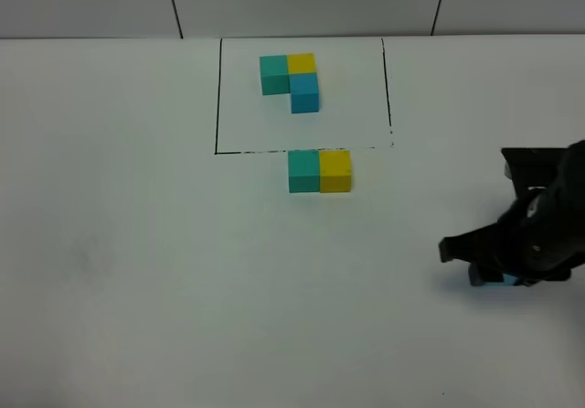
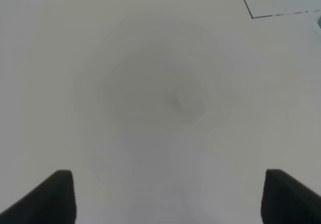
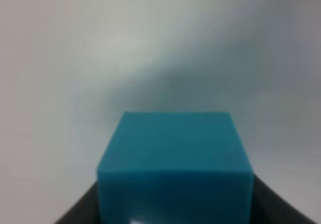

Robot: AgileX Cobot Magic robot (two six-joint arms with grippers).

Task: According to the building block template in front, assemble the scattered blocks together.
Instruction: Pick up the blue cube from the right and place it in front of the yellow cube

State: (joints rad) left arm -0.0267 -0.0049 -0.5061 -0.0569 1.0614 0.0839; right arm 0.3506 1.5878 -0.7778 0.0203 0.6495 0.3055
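Observation:
The building block template [image 1: 292, 80] lies inside the thin black outline [image 1: 218, 97]: teal-green and yellow side by side, blue below the yellow. Just in front of the outline, a loose teal-green block [image 1: 303, 171] and a loose yellow block [image 1: 335, 171] sit touching side by side. The sky-blue block [image 3: 173, 163] fills the right wrist view between dark fingers [image 3: 80, 215]. In the high view a sliver of this block [image 1: 503, 282] peeks out under my right gripper [image 1: 494, 275], low over the table at the far right. My left gripper [image 2: 168, 199] stands open over bare table.
The white table [image 1: 137, 262] spreads around the blocks. A corner of the black outline [image 2: 251, 17] shows in the left wrist view. A wall with dark seams [image 1: 174, 5] runs along the table's far edge.

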